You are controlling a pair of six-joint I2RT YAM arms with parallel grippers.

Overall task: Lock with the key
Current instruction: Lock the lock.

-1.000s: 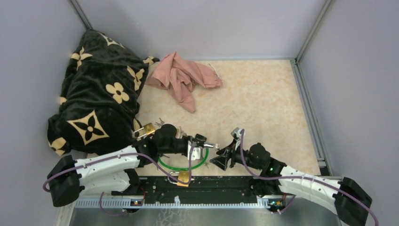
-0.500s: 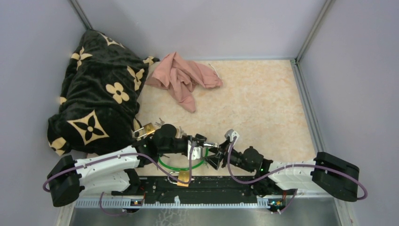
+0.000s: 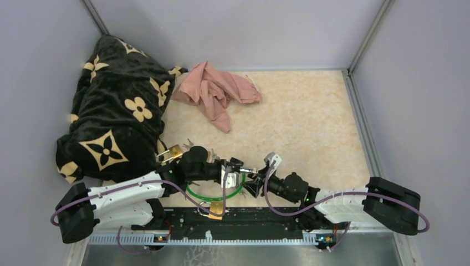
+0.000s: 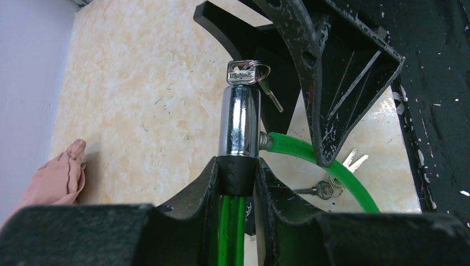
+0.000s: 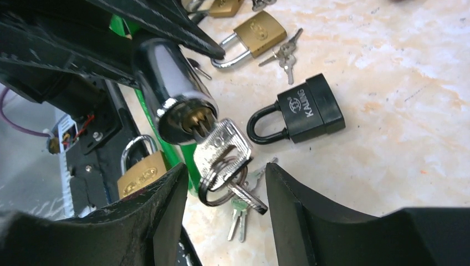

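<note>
A blanket (image 3: 111, 105) is piled at ten o'clock on the table (image 3: 310, 122), and a cloth (image 3: 217, 93) is laid just right of it, at twelve. Down at six, the lock (image 5: 176, 91) is clamped in the left gripper (image 4: 237, 172), its cable (image 3: 213, 195) looped on the table beneath. The key (image 5: 221, 145) is seated in the lock's end, flanked without contact by the right gripper (image 5: 227, 166). In the right wrist view, a padlock (image 5: 309, 108) is found at three o'clock of the lock, flat on the table.
</note>
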